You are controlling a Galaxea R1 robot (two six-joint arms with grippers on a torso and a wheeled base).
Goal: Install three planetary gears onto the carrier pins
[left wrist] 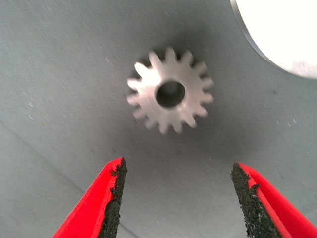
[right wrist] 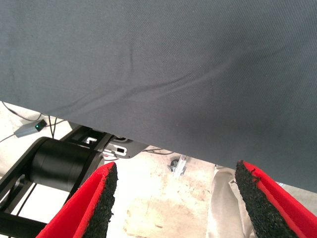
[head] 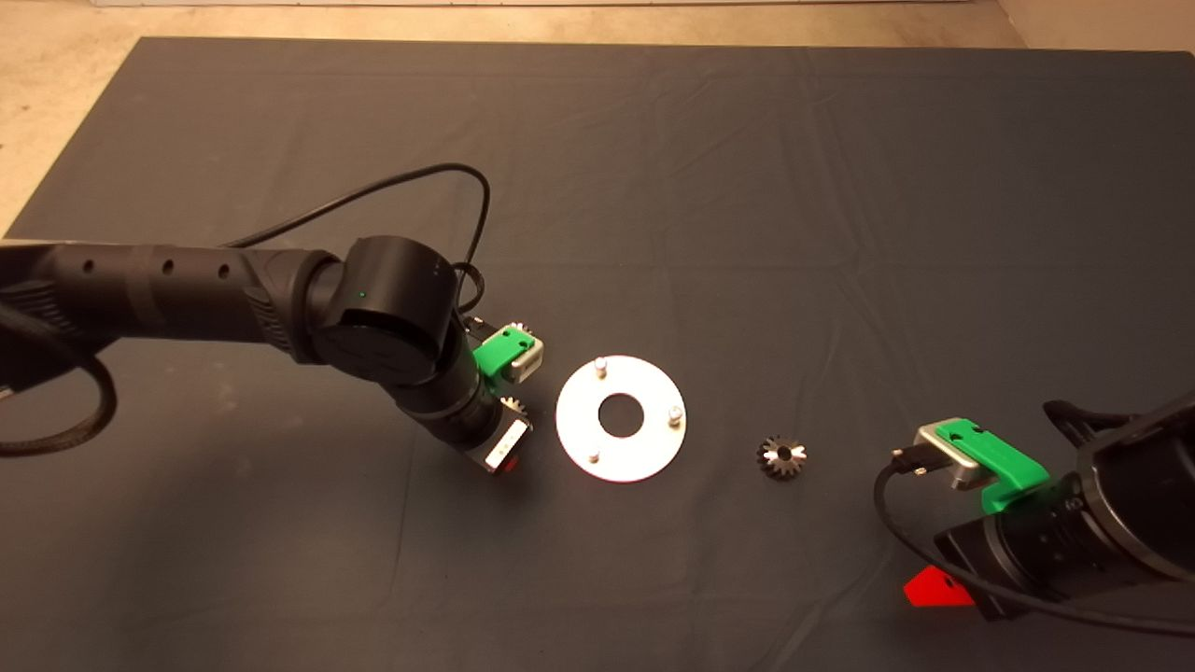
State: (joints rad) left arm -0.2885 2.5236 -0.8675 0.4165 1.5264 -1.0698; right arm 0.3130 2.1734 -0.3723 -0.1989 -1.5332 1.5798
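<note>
Left tool [left wrist: 176, 198], open, poised over a gear [left wrist: 170, 92] left of the disc [head: 621, 419]. Pins [head: 601, 366] bare. Next: closing on the gear. Right tool [right wrist: 173, 203] open, parked near right.

No text, label, brand or number can be read anywhere in these views. The only sign is a small green light on the left arm's joint [head: 360, 296].

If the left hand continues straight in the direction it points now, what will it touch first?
Most likely the small gear lying flat on the mat. The left hand is open and points down at it, beside the round plate. The remaining height is unclear.
</note>
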